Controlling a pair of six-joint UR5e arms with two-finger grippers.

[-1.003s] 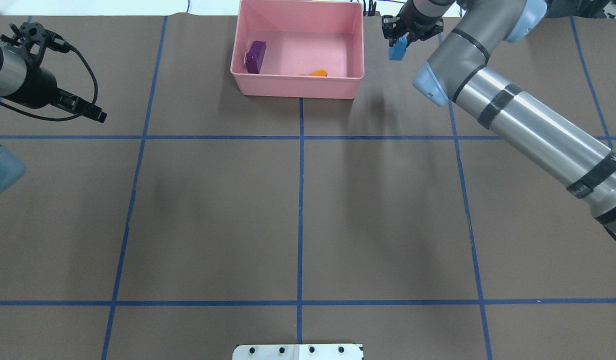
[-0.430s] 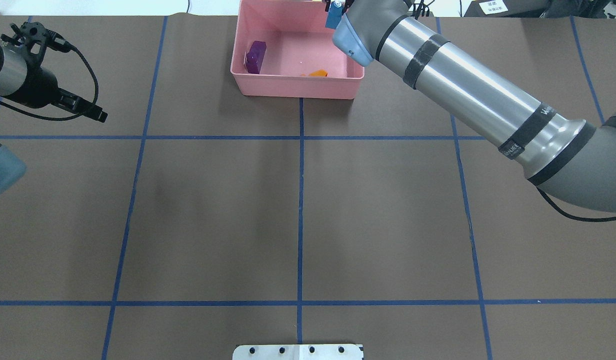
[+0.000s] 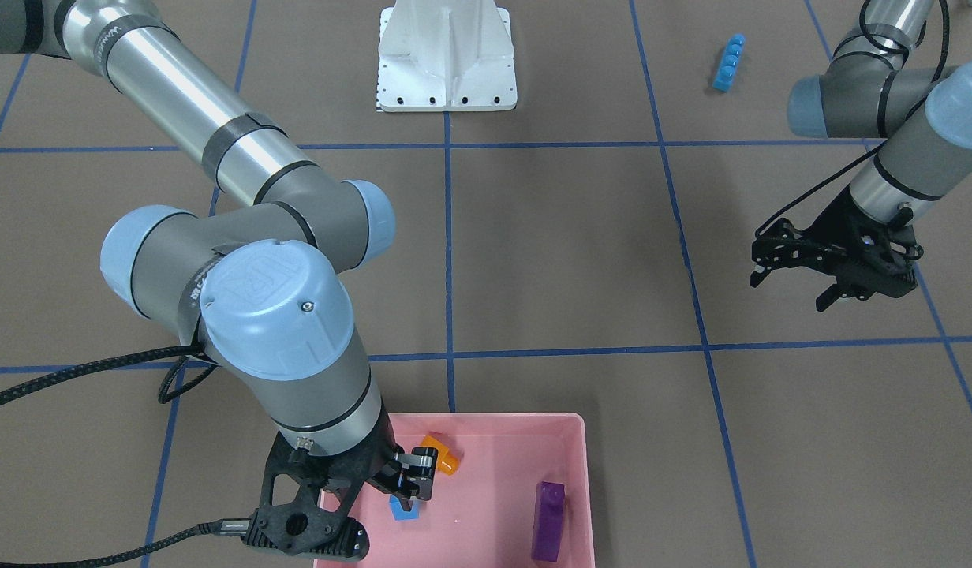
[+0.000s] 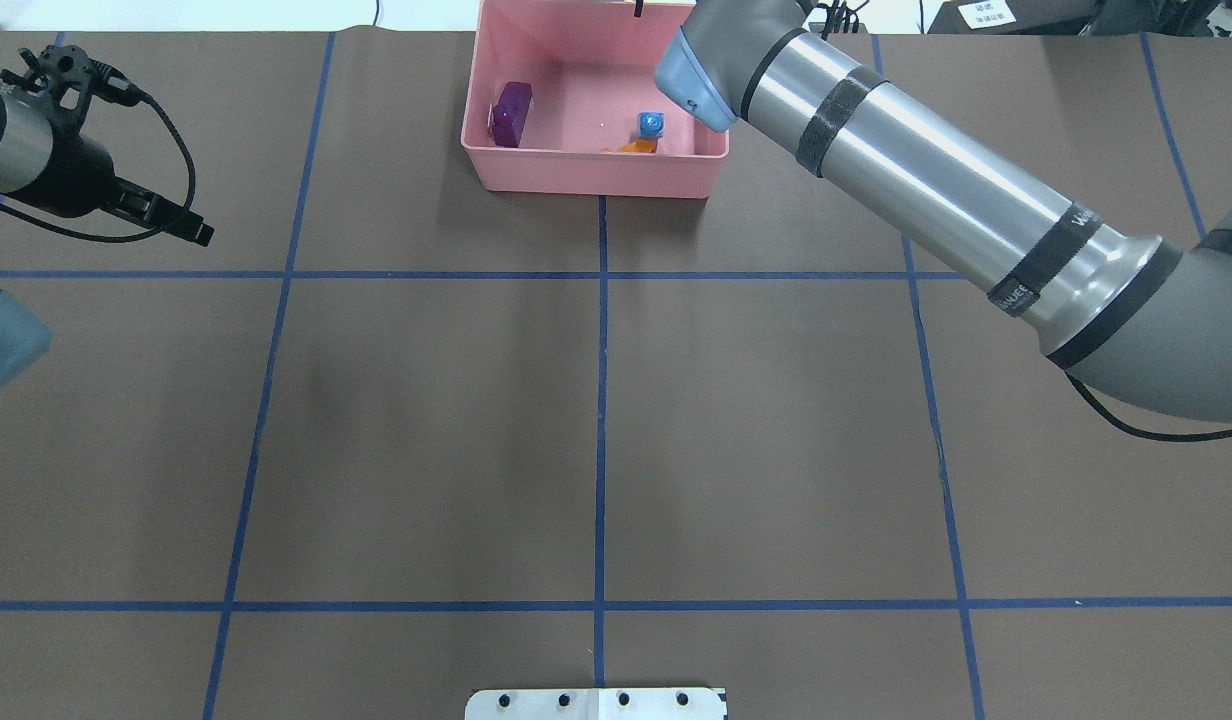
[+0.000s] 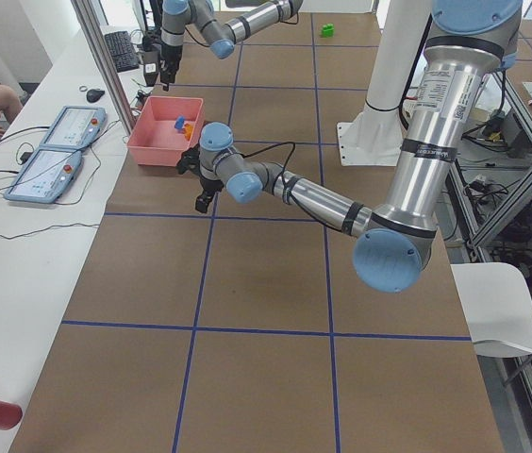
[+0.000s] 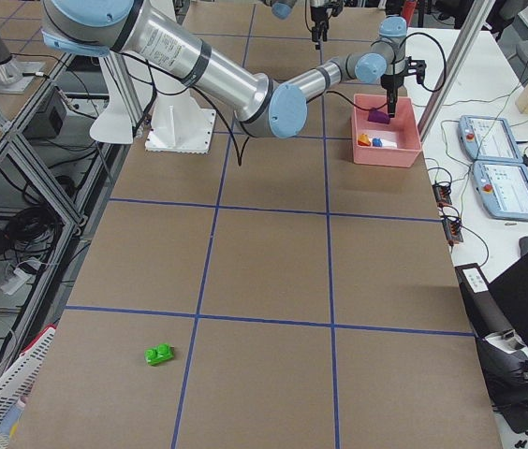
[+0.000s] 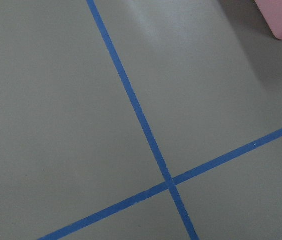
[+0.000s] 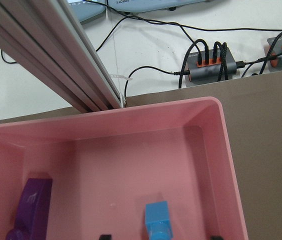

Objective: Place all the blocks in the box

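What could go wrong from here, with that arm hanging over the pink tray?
1. The right gripper hangs open, high over the small blue cube and close to the box wall. A careless pull-away might knock the brick or nudge the box.
2. The long blue strip lies flat and thin on the table, so a grip could slip off it.
3. The green brick sits far from the box, and a long carry risks a drop.

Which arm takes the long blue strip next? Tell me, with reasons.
Left. The long blue strip lies on the table on the left arm's side, and the left gripper hangs open and empty. The right gripper is over the pink box, far off.
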